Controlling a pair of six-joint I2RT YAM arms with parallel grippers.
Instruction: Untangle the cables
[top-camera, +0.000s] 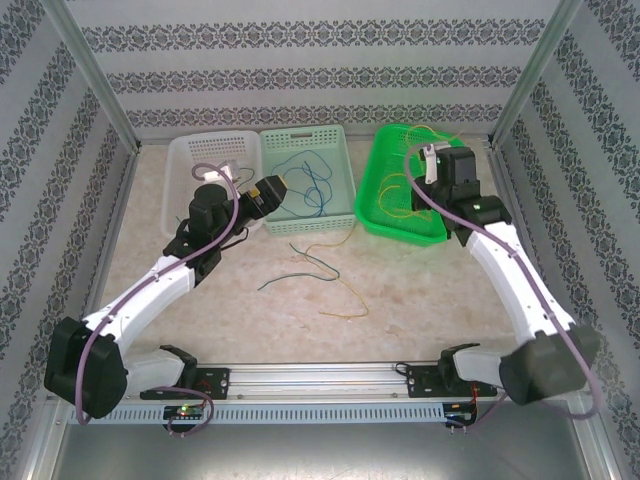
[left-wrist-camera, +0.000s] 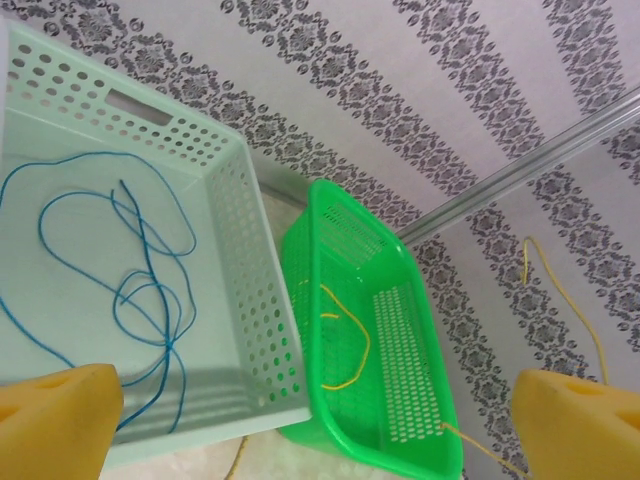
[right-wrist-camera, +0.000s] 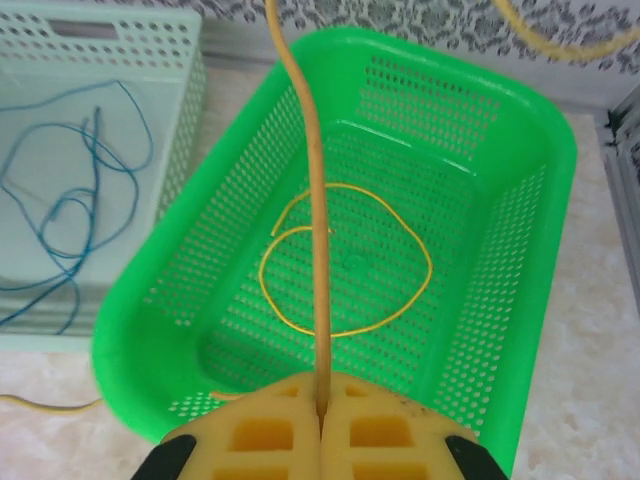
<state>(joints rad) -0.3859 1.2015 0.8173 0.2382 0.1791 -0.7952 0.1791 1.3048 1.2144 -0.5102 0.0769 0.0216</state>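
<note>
The right tool is shut on a yellow cable. The cable is pinched between the two yellow pads and is carried straight up and away from them, above the green basket. That basket is set toward the far right corner of the counter. A second yellow cable is coiled in a loose ring on the basket's perforated floor, apart from the held one as far as can be told.

The left tool is held above the left side of the pale mint basket, which is placed at the middle of the counter's far edge, just beside the green one. Its fingers are spread wide, and nothing is gripped between them. Blue cables are laid in slack, crossing loops on the floor of the mint basket. A white basket is set against the mint basket's left side, toward the far left corner; its contents cannot be made out behind the left arm.

On the open counter, just in front of the mint basket, a dark strand and a yellow strand are left lying close together. Whether they are knotted or merely crossed cannot be told.
</note>
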